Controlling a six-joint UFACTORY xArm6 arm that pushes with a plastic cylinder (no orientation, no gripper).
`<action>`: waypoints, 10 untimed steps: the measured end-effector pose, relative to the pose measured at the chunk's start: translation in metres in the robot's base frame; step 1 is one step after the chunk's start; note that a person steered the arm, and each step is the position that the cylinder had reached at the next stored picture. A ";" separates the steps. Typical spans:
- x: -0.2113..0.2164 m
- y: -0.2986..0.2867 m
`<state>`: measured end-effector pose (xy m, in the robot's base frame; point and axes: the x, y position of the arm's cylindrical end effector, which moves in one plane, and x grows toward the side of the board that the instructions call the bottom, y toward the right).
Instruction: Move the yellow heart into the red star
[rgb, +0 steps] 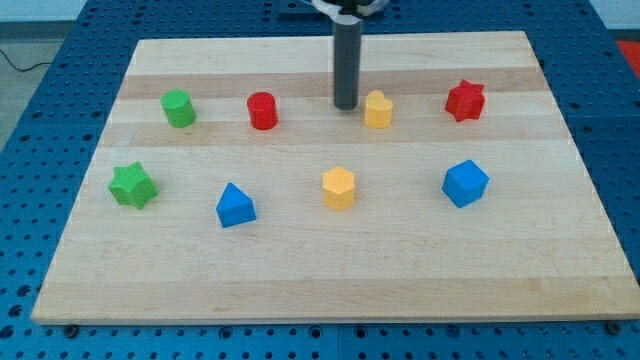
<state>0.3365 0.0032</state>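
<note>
The yellow heart sits on the wooden board in the upper middle. The red star lies to its right, with a clear gap between them. My tip stands just left of the yellow heart, close to its left side; I cannot tell if they touch. The dark rod rises straight up from there to the view's top.
A red cylinder and a green cylinder lie left of my tip. A green star, a blue triangular block, a yellow hexagonal block and a blue cube form a lower row. The board's top edge is near the rod.
</note>
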 end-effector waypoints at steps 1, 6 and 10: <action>0.009 -0.009; 0.036 0.057; 0.036 0.153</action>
<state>0.3726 0.1562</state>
